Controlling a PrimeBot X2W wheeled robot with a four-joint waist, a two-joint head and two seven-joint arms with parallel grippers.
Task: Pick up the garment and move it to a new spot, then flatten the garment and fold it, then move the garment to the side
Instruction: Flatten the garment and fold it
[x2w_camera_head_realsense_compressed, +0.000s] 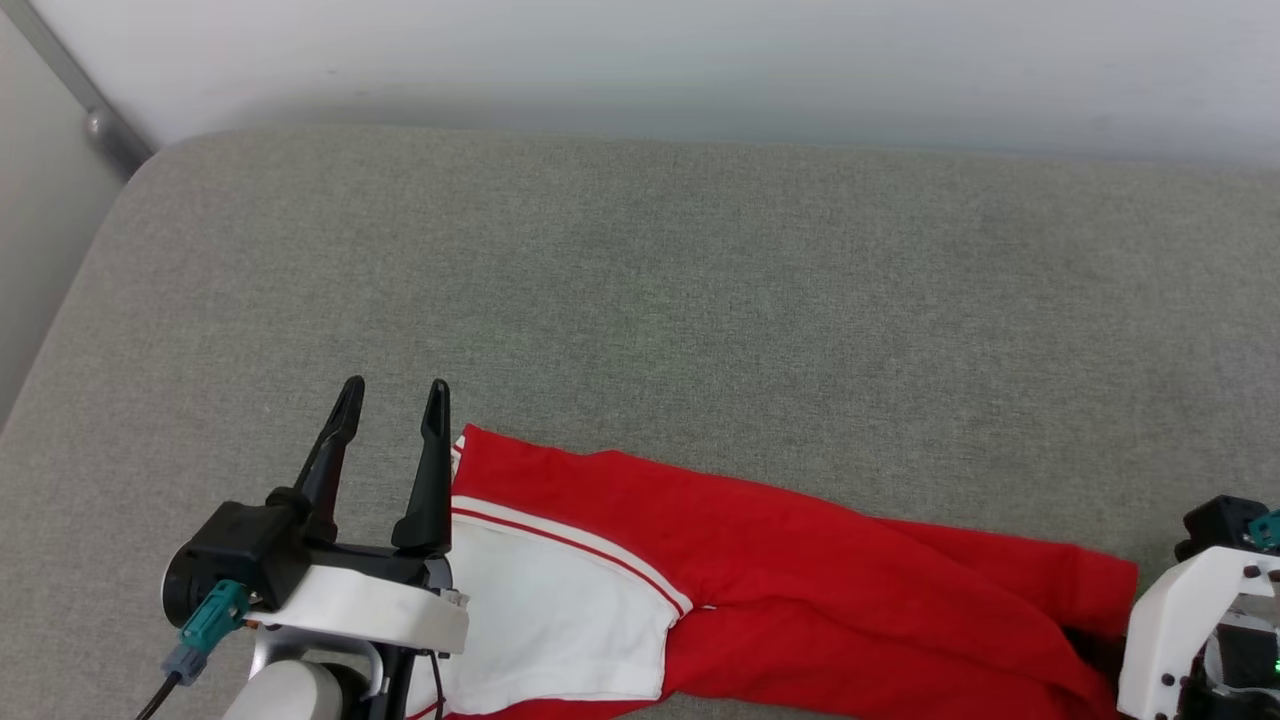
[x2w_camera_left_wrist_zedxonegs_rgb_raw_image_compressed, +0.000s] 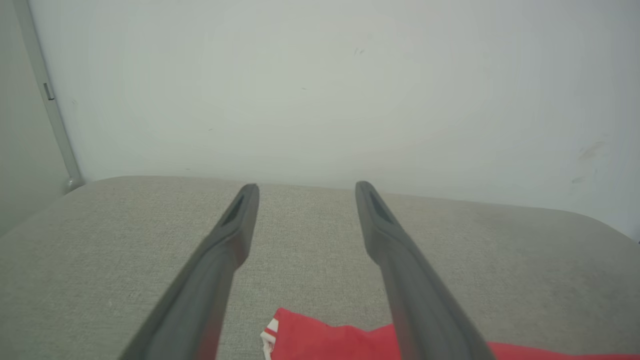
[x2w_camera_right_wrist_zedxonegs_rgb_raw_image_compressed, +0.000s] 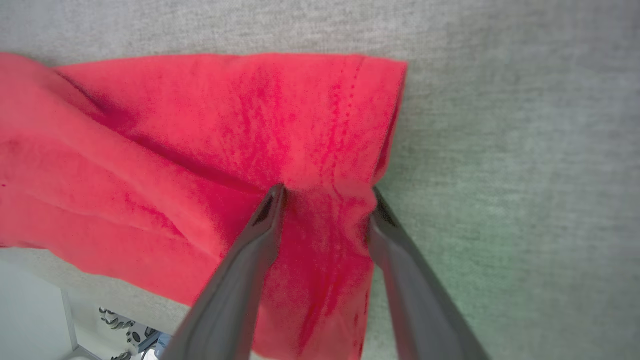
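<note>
One red garment (x2w_camera_head_realsense_compressed: 800, 560), one grey pad (x2w_camera_head_realsense_compressed: 640, 280), left gripper (x2w_camera_head_realsense_compressed: 394, 390), right gripper (x2w_camera_right_wrist_zedxonegs_rgb_raw_image_compressed: 325, 192)

- Legible text, labels, brands, numbers, signs: none.
- Garment (x2w_camera_head_realsense_compressed: 800, 545): plain red and white cloth with striped trim on the faces in view; no lettering or numeral to be read.

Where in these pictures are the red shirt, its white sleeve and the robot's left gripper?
red shirt (x2w_camera_head_realsense_compressed: 800, 560): head view, on its red body.
white sleeve (x2w_camera_head_realsense_compressed: 550, 610): head view, middle of the sleeve.
left gripper (x2w_camera_head_realsense_compressed: 395, 388): head view, midway between its two fingertips.
</note>
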